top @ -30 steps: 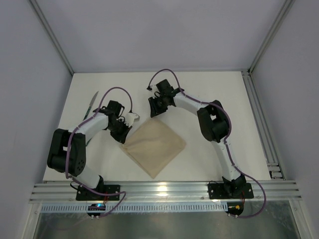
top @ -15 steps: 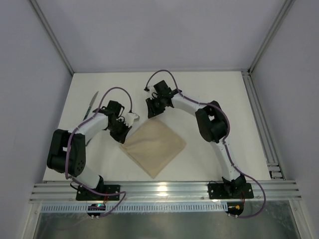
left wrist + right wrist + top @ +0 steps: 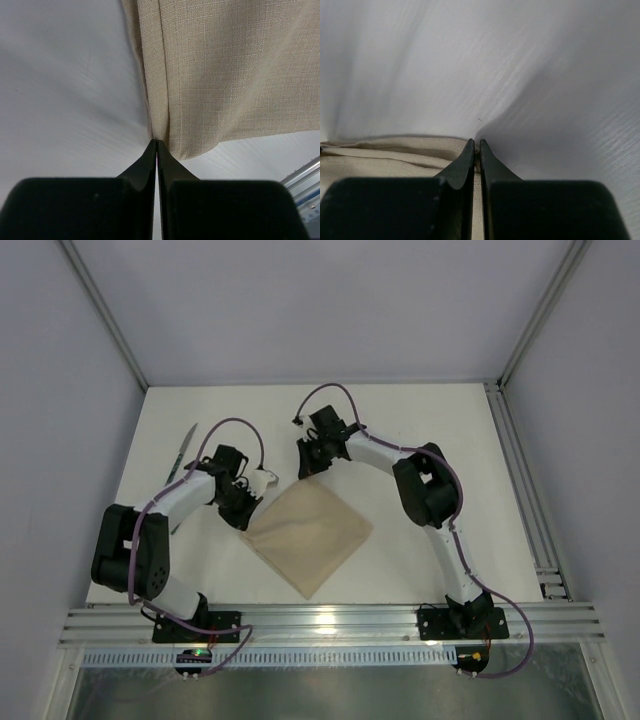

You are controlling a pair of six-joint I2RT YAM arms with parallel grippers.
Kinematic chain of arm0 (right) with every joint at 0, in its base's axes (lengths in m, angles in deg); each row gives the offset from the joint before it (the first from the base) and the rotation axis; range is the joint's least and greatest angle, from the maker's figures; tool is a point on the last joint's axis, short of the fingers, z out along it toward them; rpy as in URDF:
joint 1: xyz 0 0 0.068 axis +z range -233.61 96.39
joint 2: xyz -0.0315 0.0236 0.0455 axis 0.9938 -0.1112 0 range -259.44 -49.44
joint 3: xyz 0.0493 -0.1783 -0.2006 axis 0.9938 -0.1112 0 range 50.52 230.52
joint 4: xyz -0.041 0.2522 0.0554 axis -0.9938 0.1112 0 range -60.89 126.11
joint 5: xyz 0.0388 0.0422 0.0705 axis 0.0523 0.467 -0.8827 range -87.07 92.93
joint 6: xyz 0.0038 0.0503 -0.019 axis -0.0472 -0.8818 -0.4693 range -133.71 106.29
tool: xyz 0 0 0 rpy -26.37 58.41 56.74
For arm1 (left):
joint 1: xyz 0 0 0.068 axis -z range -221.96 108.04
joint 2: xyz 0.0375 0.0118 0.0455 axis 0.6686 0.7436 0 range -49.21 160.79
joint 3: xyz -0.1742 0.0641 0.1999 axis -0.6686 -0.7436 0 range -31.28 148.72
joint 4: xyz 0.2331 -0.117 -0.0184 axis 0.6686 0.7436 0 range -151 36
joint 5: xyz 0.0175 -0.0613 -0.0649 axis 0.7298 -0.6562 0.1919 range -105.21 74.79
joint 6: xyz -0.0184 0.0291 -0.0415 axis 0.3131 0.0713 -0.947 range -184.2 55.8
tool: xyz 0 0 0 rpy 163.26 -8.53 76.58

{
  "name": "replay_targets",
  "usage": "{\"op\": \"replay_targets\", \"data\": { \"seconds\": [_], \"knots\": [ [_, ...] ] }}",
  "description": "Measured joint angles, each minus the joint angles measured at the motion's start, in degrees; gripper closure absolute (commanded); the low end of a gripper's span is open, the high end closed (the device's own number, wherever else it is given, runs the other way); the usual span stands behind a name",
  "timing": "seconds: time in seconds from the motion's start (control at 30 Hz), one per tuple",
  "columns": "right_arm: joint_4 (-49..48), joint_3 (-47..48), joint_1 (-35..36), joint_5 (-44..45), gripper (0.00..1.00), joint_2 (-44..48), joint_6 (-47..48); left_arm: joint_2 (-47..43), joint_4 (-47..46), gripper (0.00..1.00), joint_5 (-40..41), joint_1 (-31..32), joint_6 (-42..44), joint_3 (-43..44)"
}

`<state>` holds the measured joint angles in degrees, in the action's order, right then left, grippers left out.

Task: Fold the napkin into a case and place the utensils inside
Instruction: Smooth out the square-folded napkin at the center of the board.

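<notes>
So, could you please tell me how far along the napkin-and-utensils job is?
Early. Done: the napkin lies flat on the table, a broad square and not yet a narrow packet. In hand: the left gripper is shut on its left edge and the right gripper on its far corner, seemingly ready to fold. Left: the folding, then the loading; one teal-handled utensil lies untouched at far left.

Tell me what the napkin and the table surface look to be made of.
The napkin: woven cloth, beige and matte; coarse weave and a stitched hem show. The table surface: white, faintly streaked, dull sheen; material unclear, maybe laminate.
</notes>
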<state>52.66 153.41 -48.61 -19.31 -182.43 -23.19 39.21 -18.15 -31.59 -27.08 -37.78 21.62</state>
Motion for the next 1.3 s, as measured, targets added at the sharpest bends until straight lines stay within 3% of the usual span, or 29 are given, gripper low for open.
{"op": "replay_targets", "data": {
  "seconds": [0.27, 0.3, 0.33, 0.37, 0.43, 0.47, 0.6, 0.73, 0.83, 1.2, 1.3],
  "knots": [
    [-3.0, -4.3, -1.4, 0.0, 0.96, 2.2, -2.8, -0.6, 0.7, 1.0, 1.4, 0.0, 1.3, -2.0],
    [-3.0, -4.4, -1.4, 0.0, 0.96, 2.2, -2.9, -0.6, 0.7, 0.96, 1.5, -0.1, 1.3, -2.0],
    [-3.1, -4.5, -1.4, 0.0, 0.96, 2.3, -3.0, -0.6, 0.7, 0.8, 1.5, -0.2, 1.3, -2.0],
    [-3.2, -4.5, -1.4, 0.0, 0.96, 2.3, -3.0, -0.6, 0.7, 0.71, 1.5, -0.3, 1.5, -2.0],
    [-3.3, -4.5, -1.4, -0.1, 0.96, 2.3, -3.0, -0.7, 0.7, 0.57, 1.7, -0.4, 1.5, -1.9],
    [-3.3, -4.6, -1.4, -0.1, 0.96, 2.3, -3.0, -0.8, 0.6, 0.56, 1.6, -0.5, 1.4, -1.9],
    [-3.4, -4.6, -1.4, -0.4, 0.95, 2.3, -3.0, -1.8, 0.6, 0.57, 1.3, -0.7, 0.5, -1.0],
    [-3.4, -4.6, -1.4, -0.4, 0.75, 2.3, -3.1, -2.8, 0.7, 0.59, 1.1, -0.7, -0.4, 1.3],
    [-3.0, -4.7, -1.4, 0.5, 0.66, 3.1, -2.7, -3.5, 0.9, 0.59, 0.7, -0.7, -0.5, 1.9],
    [-1.4, -6.2, -1.8, 2.0, 0.54, 8.0, 0.0, -3.5, 3.8, 0.58, -1.8, -0.7, 0.8, -0.5],
    [-1.2, -8.0, -1.7, 1.9, 0.53, 8.9, 0.8, -2.8, 3.6, 0.65, -1.8, -0.7, 0.9, -0.8]
  ]
}}
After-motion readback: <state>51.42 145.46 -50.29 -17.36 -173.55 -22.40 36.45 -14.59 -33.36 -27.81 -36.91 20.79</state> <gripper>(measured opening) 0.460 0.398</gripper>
